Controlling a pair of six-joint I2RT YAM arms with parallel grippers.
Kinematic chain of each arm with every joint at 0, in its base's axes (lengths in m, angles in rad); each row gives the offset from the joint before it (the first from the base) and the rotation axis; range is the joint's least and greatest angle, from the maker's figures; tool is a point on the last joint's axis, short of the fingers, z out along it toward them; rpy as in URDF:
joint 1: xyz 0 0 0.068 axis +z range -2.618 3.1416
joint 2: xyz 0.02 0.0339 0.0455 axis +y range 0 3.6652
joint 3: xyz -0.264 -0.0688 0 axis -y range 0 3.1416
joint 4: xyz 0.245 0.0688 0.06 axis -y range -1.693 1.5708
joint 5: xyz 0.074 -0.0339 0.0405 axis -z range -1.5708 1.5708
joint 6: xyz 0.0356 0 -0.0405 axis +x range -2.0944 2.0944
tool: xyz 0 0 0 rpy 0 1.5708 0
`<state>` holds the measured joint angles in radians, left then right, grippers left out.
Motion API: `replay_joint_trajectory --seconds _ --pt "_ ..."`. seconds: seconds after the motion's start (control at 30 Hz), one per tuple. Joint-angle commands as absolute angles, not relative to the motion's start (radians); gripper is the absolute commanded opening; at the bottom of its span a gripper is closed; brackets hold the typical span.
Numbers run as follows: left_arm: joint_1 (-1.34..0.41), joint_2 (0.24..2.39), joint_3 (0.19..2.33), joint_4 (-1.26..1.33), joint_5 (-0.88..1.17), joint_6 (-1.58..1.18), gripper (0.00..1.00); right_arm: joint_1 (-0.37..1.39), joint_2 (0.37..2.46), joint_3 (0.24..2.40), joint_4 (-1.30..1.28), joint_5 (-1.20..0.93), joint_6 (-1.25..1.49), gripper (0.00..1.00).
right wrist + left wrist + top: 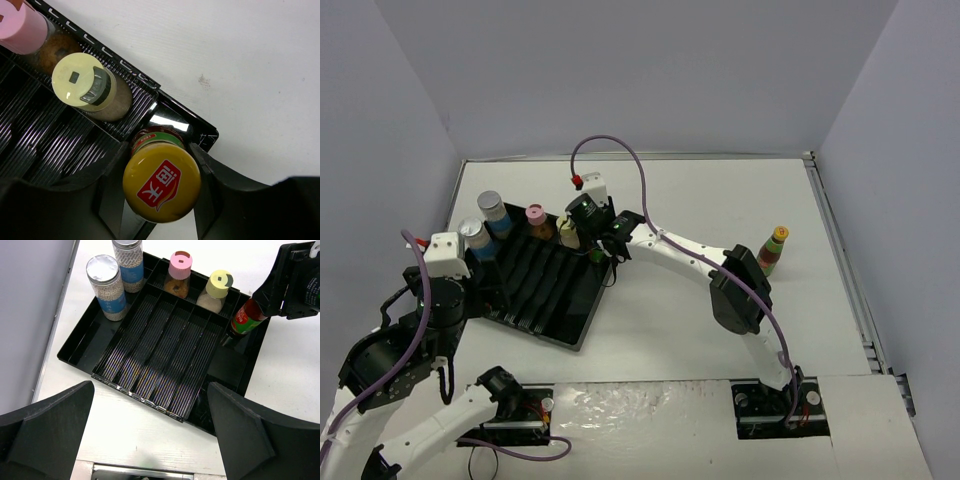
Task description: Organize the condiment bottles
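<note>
A black ridged tray (582, 318) lies at the left of the table. At its far end stand two silver-lidded bottles (105, 287) (129, 262), a pink-capped bottle (179, 275) and a pale-yellow-capped one (216, 290). My right gripper (160, 165) is shut on a dark bottle (161, 182) with a yellow cap and a red-green label. That bottle is tilted, and its base is low in the tray's far right corner compartment (205, 135). My left gripper (150, 440) is open above the table just near of the tray, with nothing between its fingers. A second dark bottle (773, 250) stands alone at the right.
Grey walls close in the table on the left, back and right. The left wall runs close beside the tray's left side (67, 352). My right arm (720, 270) stretches across the middle of the table toward the tray.
</note>
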<state>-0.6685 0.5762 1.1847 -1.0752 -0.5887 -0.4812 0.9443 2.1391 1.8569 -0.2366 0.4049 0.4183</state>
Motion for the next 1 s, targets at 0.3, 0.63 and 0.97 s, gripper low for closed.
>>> replay_joint_trajectory --seconds 0.3,0.63,0.97 --pt "-0.675 0.581 1.22 -1.063 -0.619 -0.488 0.94 0.969 2.083 1.847 -0.103 0.464 0.412 0.33" --pt "-0.675 0.583 1.213 -1.057 -0.62 -0.488 0.94 0.983 2.071 1.853 -0.158 0.535 0.41 0.65" --pt "-0.676 0.577 1.208 -1.059 -0.619 -0.492 0.94 1.018 2.008 1.879 -0.222 0.591 0.398 0.74"
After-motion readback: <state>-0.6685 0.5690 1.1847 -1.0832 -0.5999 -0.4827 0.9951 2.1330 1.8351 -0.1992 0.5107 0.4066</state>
